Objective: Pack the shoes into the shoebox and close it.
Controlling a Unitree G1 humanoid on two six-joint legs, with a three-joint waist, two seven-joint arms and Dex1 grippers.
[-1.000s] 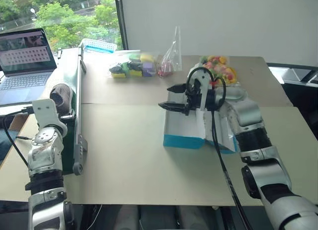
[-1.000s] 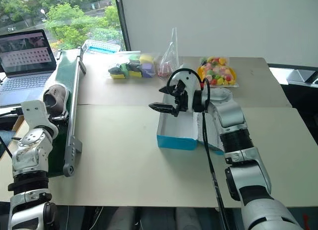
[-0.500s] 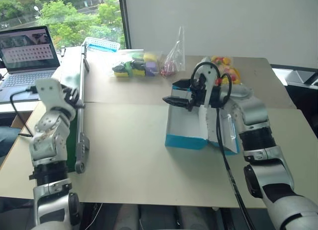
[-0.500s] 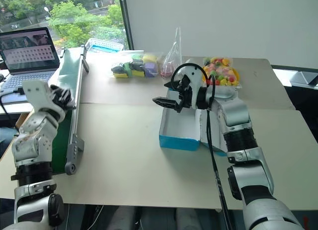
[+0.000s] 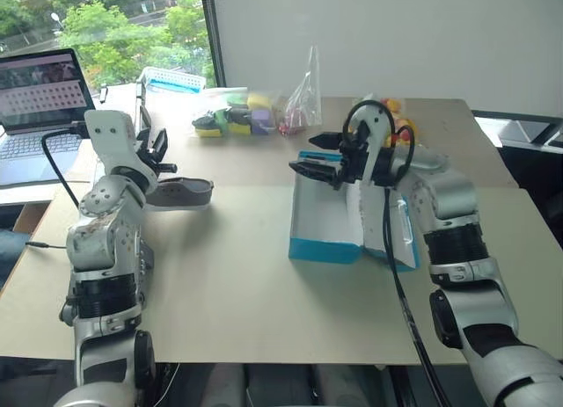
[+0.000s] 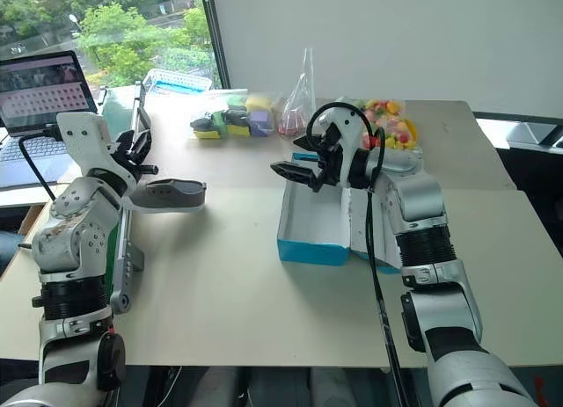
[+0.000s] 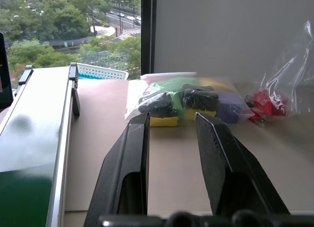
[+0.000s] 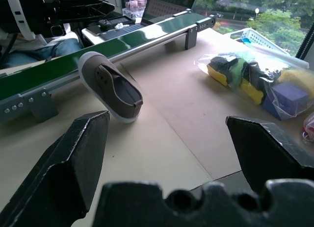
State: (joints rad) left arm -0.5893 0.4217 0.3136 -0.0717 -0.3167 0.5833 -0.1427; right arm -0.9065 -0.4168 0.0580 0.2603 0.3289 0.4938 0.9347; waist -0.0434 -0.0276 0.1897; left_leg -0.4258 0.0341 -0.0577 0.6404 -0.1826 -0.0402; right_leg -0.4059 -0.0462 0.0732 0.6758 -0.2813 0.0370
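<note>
One grey shoe [image 5: 182,193] with a white sole lies tilted at the table's left, its toe by the green conveyor's rail; it is also in the right wrist view [image 8: 112,88]. I cannot tell whether it rests on the table or hangs. My left gripper [image 5: 157,154] is raised just above its toe, and in the left wrist view its fingers [image 7: 132,153] stand a narrow gap apart with nothing between them. The turquoise shoebox [image 5: 324,249] stands open mid-table, white inside, its lid lying open to the right. My right gripper [image 5: 308,154] hovers wide open over the box's far left corner.
A green conveyor [image 6: 121,249] runs along the table's left edge, with a laptop [image 5: 44,99] beyond it. Clear bags of coloured items [image 5: 233,117], [image 6: 387,121] and a white basket [image 5: 171,77] line the far side.
My left arm rose from the conveyor and swung right, and its fingers narrowed. The shoe went from the belt to the table side of the rail. The right arm moved slightly.
</note>
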